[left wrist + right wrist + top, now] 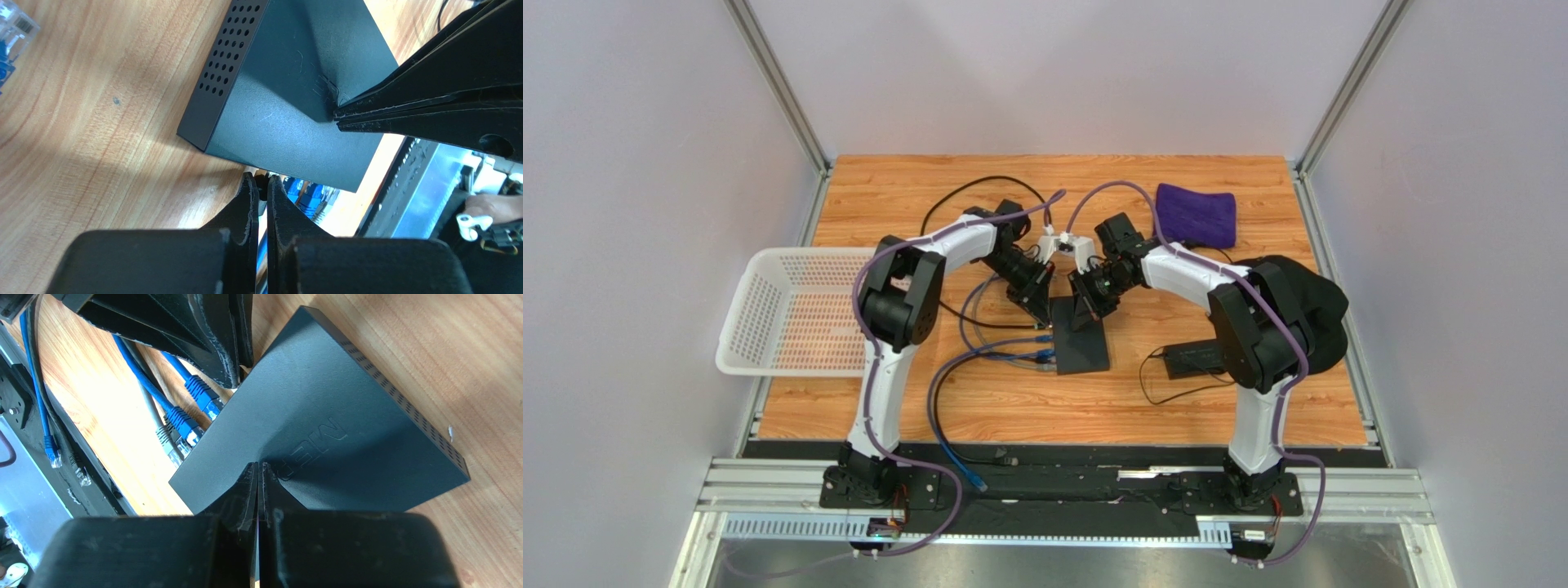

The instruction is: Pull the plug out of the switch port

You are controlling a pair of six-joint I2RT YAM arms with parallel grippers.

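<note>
Where the right gripper (258,467) comes down, its two fingers are pressed flat together with nothing between them, and their tips rest on the top face of the switch (344,435), well in from the edge at 7 o'clock in the right wrist view. From the left wrist camera those same tips show as a closed black wedge coming in from 3 o'clock and touching the box's lid.

The left gripper (262,180) is drawn in to a thin slit; whether anything is pinched in that slit cannot be told. Its tips sit just off the switch's edge, beside the blue plugs (197,392), which run up to that edge next to a grey plug (167,441) (the sockets themselves are hidden from every camera). Blue and grey cords trail away from the plugs toward 11 o'clock in the right wrist view.

A loose clear plug (18,27) lies on the wood at 10 o'clock in the left wrist view, well apart from the box.

Seen from above, the switch lies flat near the middle of the wooden table (1014,398), with both arms bent inward over it and the two grippers close together at its far end. A small black power brick (1192,359) with a thin cord lies at 3 o'clock from the switch. A purple cloth (1195,214) lies at 1 o'clock near the far edge, and a white mesh basket (787,312) hangs over the table's side at 9 o'clock
</note>
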